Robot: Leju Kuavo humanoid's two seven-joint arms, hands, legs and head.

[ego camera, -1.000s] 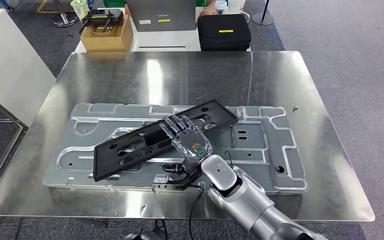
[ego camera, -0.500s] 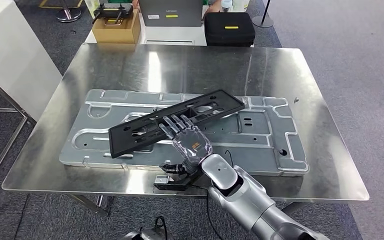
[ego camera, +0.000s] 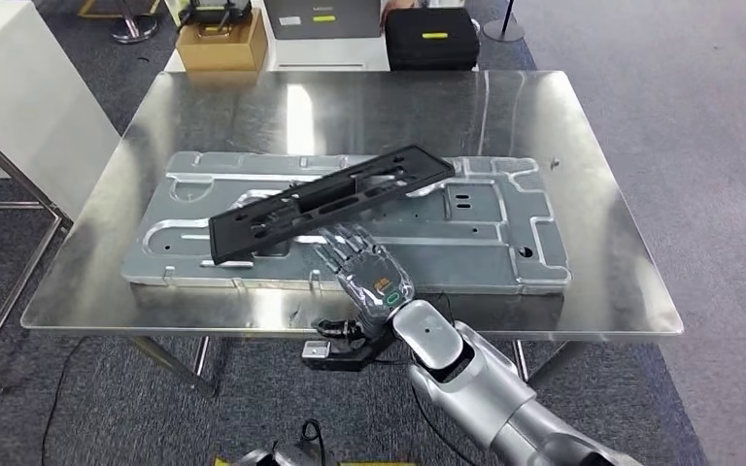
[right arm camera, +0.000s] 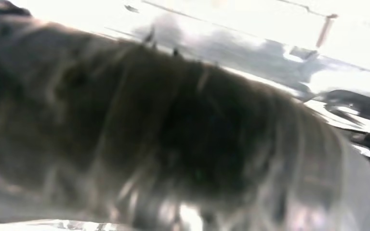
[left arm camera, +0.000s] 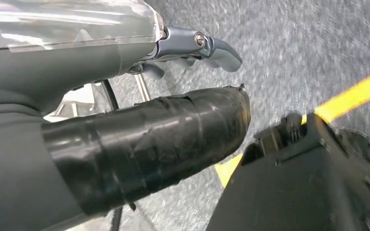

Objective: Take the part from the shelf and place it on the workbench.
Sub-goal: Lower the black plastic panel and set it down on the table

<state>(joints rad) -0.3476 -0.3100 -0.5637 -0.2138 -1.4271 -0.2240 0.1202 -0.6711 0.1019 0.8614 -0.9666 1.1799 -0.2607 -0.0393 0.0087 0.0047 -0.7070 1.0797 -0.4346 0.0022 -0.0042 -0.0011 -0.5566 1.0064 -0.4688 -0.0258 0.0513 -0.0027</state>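
You see silver right arm (ego camera: 486, 388), rounded jointed shells; right hand (ego camera: 367, 274) with clear cover, orange mark, green ring; black cable at wrist; left hand (left arm camera: 125, 110): grey fingers, black-taped thumb, one screw.

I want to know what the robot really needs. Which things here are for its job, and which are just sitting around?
For the job:
- long black plastic part with cut-outs
- shiny steel workbench
- robot's right hand, open, just off the part

Just lying about:
- big grey stamped metal panel beneath the part
- brown cardboard box
- black case
- grey laptop
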